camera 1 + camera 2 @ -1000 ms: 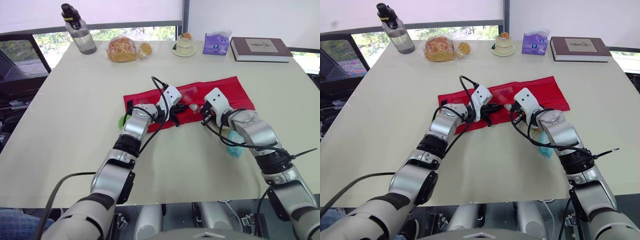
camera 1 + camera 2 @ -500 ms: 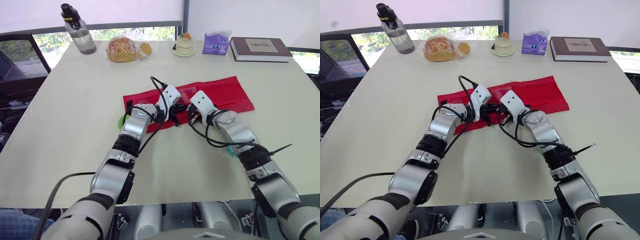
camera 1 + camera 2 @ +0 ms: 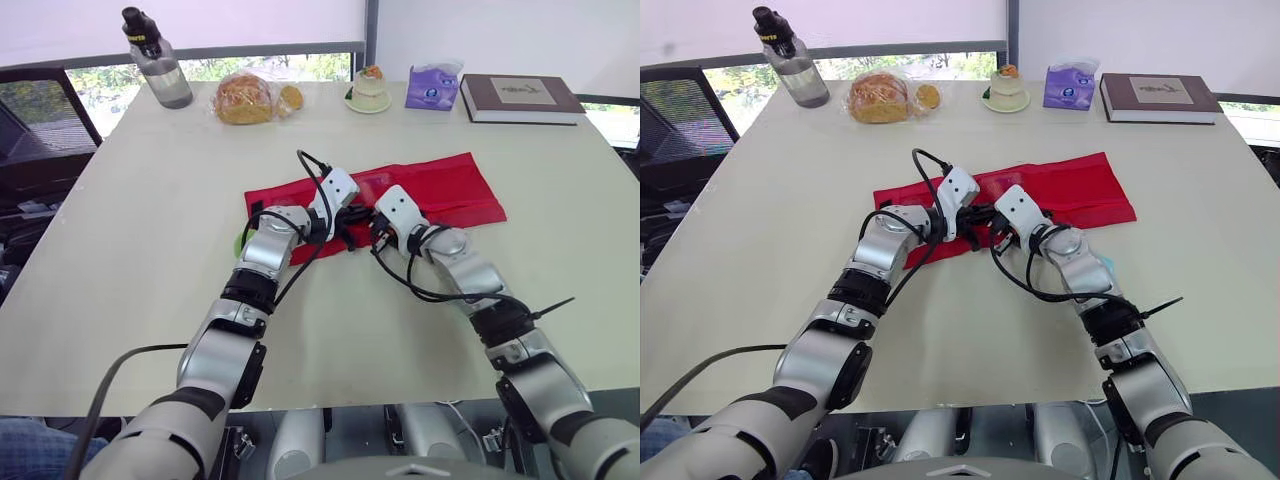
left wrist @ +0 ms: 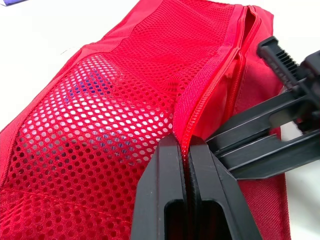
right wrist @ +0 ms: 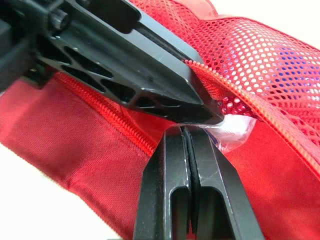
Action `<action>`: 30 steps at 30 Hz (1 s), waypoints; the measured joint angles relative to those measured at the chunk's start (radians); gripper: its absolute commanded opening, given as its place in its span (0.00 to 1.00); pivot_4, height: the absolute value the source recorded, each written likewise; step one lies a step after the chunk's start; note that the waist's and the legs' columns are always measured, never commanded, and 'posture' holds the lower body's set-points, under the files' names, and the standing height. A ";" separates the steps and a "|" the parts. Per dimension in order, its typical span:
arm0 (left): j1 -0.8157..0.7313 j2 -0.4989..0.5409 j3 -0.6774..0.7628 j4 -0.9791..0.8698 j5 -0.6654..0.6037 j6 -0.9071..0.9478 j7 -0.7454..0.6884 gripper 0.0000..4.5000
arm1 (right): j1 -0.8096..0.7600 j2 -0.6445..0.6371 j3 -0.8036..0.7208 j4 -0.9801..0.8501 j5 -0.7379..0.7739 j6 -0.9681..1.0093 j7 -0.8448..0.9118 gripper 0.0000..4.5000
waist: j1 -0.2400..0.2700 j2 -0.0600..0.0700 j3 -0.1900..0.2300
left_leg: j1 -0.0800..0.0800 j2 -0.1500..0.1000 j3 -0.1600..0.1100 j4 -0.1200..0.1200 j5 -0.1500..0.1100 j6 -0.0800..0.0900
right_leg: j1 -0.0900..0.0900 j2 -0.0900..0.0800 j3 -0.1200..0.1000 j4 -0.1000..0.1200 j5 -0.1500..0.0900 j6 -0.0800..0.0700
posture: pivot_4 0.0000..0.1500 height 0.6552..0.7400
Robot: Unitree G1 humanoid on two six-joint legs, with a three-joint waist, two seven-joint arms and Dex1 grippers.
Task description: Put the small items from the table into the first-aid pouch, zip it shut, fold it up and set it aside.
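Observation:
The red first-aid pouch (image 3: pixel 440 190) lies flat at the table's middle, its mesh side (image 4: pixel 125 100) up and its zip (image 4: pixel 235 55) gaping. My left gripper (image 3: pixel 350 214) is shut on the pouch's zip edge (image 4: pixel 182 142) near the middle of its length. My right gripper (image 3: pixel 376 236) is right beside it, shut, with its tips (image 5: pixel 184 131) against the left fingers (image 5: pixel 150 75) at the opening. A bit of clear plastic (image 5: pixel 235 132) shows at those tips; I cannot tell whether it is pinched.
Along the far edge stand a water bottle (image 3: pixel 158 60), bagged bread (image 3: pixel 248 98), a small dessert on a saucer (image 3: pixel 369 88), a purple tissue pack (image 3: pixel 432 87) and a book (image 3: pixel 520 97). A small green item (image 3: pixel 241 243) lies beside my left forearm.
My right gripper has moved left along the pouch's near edge until it meets the left gripper. The left gripper has stayed put, shut on the zip edge.

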State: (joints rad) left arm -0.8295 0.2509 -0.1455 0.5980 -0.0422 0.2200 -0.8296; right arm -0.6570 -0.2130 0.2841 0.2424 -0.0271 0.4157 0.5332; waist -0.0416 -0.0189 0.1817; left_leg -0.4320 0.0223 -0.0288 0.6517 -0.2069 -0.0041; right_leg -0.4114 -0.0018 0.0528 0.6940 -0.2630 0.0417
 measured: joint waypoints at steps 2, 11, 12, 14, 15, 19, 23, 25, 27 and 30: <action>0.003 0.000 0.000 0.000 0.000 0.000 0.002 0.00 | 0.014 -0.019 -0.006 -0.030 0.005 0.003 0.017 0.01 | 0.000 0.000 0.000 | 0.000 0.000 0.000 0.000 0.000 0.000 | 0.000 0.000 0.000 0.000 0.000 0.000 | 1.00 1.00; 0.012 0.001 -0.001 -0.002 0.000 0.002 0.009 0.00 | 0.144 -0.086 -0.156 -0.262 0.191 -0.002 0.143 0.01 | 0.001 0.000 0.000 | 0.000 0.000 0.000 0.000 0.000 0.000 | 0.000 0.000 0.000 0.000 0.000 0.000 | 1.00 1.00; 0.012 0.001 -0.001 -0.002 0.000 0.001 0.008 0.00 | 0.162 -0.087 -0.179 -0.288 0.219 -0.009 0.156 0.01 | 0.001 0.000 0.000 | 0.000 0.000 0.000 0.000 0.000 0.000 | 0.000 0.000 0.000 0.000 0.000 0.000 | 1.00 1.00; 0.008 -0.003 -0.003 0.003 0.000 -0.004 0.009 0.00 | 0.219 -0.121 -0.226 -0.358 0.289 -0.015 0.201 0.01 | 0.006 0.000 0.000 | -0.001 0.000 0.000 0.000 0.000 0.000 | 0.000 0.000 0.000 -0.001 0.000 0.000 | 1.00 1.00; 0.005 -0.001 -0.002 0.010 0.001 -0.010 0.009 0.00 | 0.255 -0.154 -0.259 -0.397 0.330 -0.008 0.230 0.06 | 0.007 0.000 0.000 | -0.001 0.000 0.000 0.000 0.000 0.000 | 0.001 0.000 0.000 -0.001 0.000 0.000 | 1.00 1.00; -0.006 -0.001 -0.001 0.055 0.002 -0.033 0.011 0.00 | 0.389 -0.312 -0.442 -0.501 0.493 0.068 0.319 0.40 | 0.015 0.000 0.000 | -0.001 -0.001 0.001 0.000 0.000 0.000 | 0.001 -0.001 0.000 -0.002 0.000 0.000 | 1.00 1.00; -0.018 -0.001 -0.001 0.096 0.003 -0.060 0.009 0.00 | 0.536 -0.464 -0.658 -0.576 0.649 0.134 0.408 0.81 | 0.013 0.000 0.000 | 0.001 0.000 0.000 0.000 0.000 0.000 | 0.002 0.000 0.000 -0.002 0.000 0.001 | 1.00 1.00; -0.026 -0.002 -0.001 0.118 0.003 -0.074 0.007 0.00 | 0.616 -0.528 -0.756 -0.592 0.710 0.153 0.463 0.98 | 0.011 0.000 0.000 | 0.001 0.000 0.000 0.000 0.000 0.000 | 0.002 0.001 0.000 -0.001 -0.002 0.004 | 1.00 1.00; -0.032 -0.001 -0.001 0.133 0.005 -0.084 0.005 0.00 | 0.677 -0.579 -0.844 -0.595 0.756 0.167 0.519 0.98 | 0.008 0.000 0.000 | 0.002 0.000 0.001 0.001 0.000 0.000 | 0.002 0.001 0.001 -0.002 -0.003 0.004 | 1.00 1.00; -0.047 -0.008 -0.002 0.167 0.010 -0.105 0.000 0.00 | 0.756 -0.646 -0.953 -0.598 0.808 0.181 0.591 0.98 | 0.009 0.000 0.000 | 0.001 -0.001 0.001 0.001 0.000 0.000 | 0.002 0.000 0.002 -0.002 -0.003 0.005 | 1.00 1.00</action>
State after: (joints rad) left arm -0.8760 0.2426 -0.1473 0.7651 -0.0320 0.1153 -0.8293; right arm 0.0992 -0.8589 -0.6687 -0.3552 0.7812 0.5965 1.1244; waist -0.0323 -0.0189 0.1817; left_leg -0.4309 0.0214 -0.0275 0.6531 -0.2070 -0.0036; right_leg -0.4090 -0.0017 0.0544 0.6923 -0.2657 0.0464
